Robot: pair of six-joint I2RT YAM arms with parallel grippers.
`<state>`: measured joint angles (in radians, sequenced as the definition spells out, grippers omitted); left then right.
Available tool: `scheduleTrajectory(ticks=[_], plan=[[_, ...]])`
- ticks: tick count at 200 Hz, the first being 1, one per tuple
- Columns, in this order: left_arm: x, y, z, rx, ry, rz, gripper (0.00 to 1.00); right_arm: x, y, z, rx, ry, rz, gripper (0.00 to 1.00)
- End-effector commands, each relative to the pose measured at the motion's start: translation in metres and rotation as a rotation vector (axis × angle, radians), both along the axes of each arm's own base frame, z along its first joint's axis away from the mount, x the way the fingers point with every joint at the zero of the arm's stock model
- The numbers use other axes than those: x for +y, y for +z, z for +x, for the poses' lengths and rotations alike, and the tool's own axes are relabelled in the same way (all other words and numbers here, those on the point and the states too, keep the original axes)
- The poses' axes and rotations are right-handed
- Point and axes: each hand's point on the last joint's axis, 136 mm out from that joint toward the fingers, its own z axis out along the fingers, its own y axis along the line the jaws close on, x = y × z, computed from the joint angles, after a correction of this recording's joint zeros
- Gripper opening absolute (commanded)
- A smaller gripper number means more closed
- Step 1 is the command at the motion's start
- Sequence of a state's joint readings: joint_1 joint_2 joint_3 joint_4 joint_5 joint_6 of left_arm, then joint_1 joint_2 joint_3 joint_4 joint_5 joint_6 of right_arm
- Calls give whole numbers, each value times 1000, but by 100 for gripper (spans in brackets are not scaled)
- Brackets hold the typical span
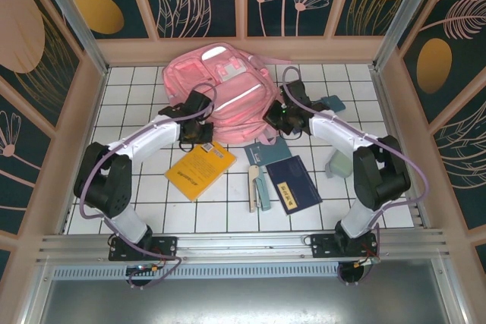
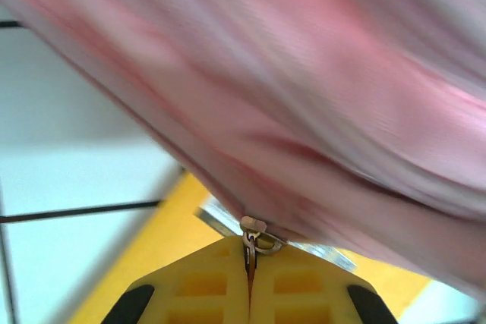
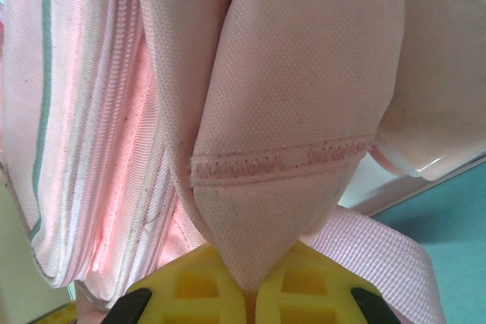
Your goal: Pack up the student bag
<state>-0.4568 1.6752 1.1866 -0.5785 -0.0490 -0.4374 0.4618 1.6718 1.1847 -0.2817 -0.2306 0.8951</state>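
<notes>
Over the top we go: the student bag [image 1: 220,85] lies flat at the far middle of the white tiled surface [image 1: 137,104], and both arms are reaching in on it, one from each side. The left fingers [image 1: 199,108] are at the bag's near-left edge, and the right fingers [image 1: 279,114] are at its near-right edge.

On the left wrist camera, the yellow left fingers [image 2: 241,272] are pressed fully together with the small metal zipper pull [image 2: 253,234] pinched at their tips. The pink bag fabric [image 2: 319,111] sweeps across above, blurred. Below it sit the white surface [image 2: 68,149] and a corner of the yellow book [image 2: 152,263].

On the right wrist camera, the right fingers [image 3: 262,295] are closed up tight too, nipping the pointed tip of a stitched pink fabric tab [image 3: 281,149] on the bag. A band of pink webbing strap [image 3: 380,256] runs just beside the fingers on the right, and the bag's zipper seams [image 3: 114,149] run up the left.

Spread out on the surface in front of the bag:
- The yellow book [image 1: 201,170] lies at an angle, near-left of the bag.
- A teal notebook [image 1: 267,151] sits just below the bag's bottom edge.
- A dark blue book [image 1: 295,185] lies just beside the notebook, nearer the arms.
- Two slim items [image 1: 261,190] lie side by side to the left of the blue book; what they are is hard to tell.
- A pale green object [image 1: 339,163] rests by the right arm.
- A small teal item [image 1: 332,102] sits further back on the right.
</notes>
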Motion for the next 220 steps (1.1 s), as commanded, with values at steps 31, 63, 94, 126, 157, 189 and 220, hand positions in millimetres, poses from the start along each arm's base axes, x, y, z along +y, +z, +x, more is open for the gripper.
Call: scheduleTrajectory(ticks=[31, 63, 94, 126, 157, 189, 220], plan=[[105, 6, 37, -49, 233, 198, 0, -34, 29, 9, -110, -51, -56, 0], [128, 4, 77, -99, 311, 189, 0, -37, 28, 5, -106, -35, -47, 0], [153, -9, 109, -110, 391, 174, 0, -38, 32, 6, -119, -23, -44, 0], [175, -16, 116, -110, 478, 187, 0, -35, 34, 9, -126, -6, -42, 0], [179, 6, 93, -146, 516, 168, 0, -26, 35, 19, -135, 32, -40, 0], [182, 24, 45, -141, 528, 156, 0, -12, 36, 40, -164, 93, -45, 0], [175, 26, -3, -102, 530, 95, 0, 1, 30, 63, -183, 153, -68, 0]])
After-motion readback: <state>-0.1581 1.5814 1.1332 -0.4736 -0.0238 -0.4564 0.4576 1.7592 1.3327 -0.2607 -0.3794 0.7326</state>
